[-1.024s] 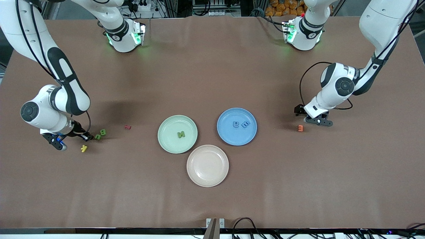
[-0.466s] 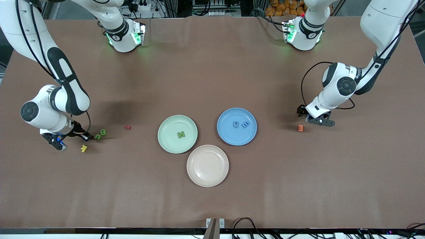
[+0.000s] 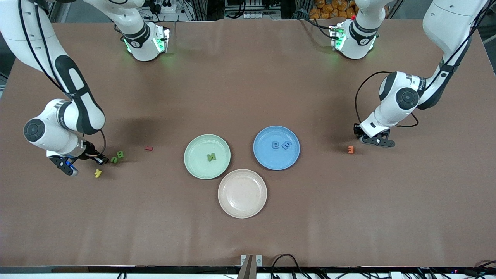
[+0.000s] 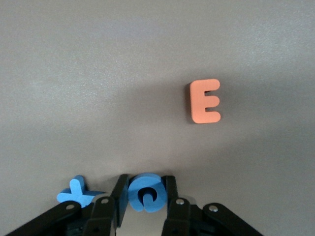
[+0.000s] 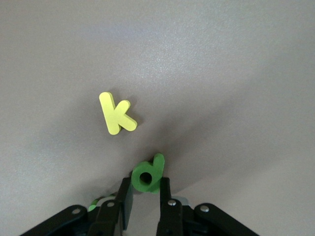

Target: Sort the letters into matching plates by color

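My left gripper [image 4: 143, 206] pinches a blue letter [image 4: 145, 191] near the orange E [image 4: 204, 101]. My right gripper [image 5: 142, 201] pinches a green letter [image 5: 147, 175] by the yellow K [image 5: 116, 114].

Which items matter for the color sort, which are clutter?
In play: green plate, blue plate, beige plate; orange E, yellow k, red letter, blue x, loose green letters; green d in right claw, blue letter in left claw.
Clutter: cables along table's near edge.
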Robot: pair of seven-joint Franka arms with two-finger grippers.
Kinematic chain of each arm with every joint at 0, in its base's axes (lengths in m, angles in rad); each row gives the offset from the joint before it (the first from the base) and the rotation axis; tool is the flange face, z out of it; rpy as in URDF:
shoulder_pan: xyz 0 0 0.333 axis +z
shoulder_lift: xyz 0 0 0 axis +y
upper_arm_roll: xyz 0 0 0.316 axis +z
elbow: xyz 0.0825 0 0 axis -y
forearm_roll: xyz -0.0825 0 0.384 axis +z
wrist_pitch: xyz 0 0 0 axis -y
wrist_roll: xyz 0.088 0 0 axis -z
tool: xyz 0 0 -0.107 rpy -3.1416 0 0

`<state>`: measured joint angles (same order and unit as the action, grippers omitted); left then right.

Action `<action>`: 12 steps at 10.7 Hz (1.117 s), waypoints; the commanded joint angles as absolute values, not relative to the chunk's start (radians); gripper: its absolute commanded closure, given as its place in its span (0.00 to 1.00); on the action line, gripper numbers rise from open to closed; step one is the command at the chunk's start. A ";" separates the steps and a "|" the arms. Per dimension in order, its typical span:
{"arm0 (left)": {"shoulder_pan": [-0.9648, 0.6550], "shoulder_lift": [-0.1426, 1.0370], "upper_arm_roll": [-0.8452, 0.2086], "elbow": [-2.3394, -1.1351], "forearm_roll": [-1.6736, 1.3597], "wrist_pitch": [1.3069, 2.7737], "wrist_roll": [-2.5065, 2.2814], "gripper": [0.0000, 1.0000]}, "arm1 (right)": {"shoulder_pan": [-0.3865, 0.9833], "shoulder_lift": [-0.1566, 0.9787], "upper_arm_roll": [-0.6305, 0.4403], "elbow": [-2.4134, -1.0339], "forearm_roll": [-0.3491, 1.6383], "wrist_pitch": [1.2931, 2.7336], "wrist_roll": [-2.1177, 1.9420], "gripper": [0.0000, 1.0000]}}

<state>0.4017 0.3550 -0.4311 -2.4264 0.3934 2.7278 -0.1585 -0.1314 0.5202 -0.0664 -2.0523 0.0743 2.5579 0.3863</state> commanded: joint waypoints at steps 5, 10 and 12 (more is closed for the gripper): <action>0.393 0.328 -0.442 -2.410 0.431 2.729 -0.259 1.00 | -0.127 0.514 -0.060 -2.022 0.077 2.542 0.253 0.82; 0.299 0.339 -0.488 -2.336 0.430 2.688 -0.457 1.00 | -0.055 0.509 -0.060 -1.927 0.072 2.395 0.249 0.82; 0.229 0.344 -0.488 -2.290 0.430 2.642 -0.561 1.00 | -0.005 0.508 -0.060 -1.893 0.072 2.352 0.259 0.82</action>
<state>0.2955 0.3533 -0.4891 -2.3371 0.3958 2.7043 -0.4327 -0.0513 0.5182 -0.0589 -1.9282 0.0740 2.4079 0.2584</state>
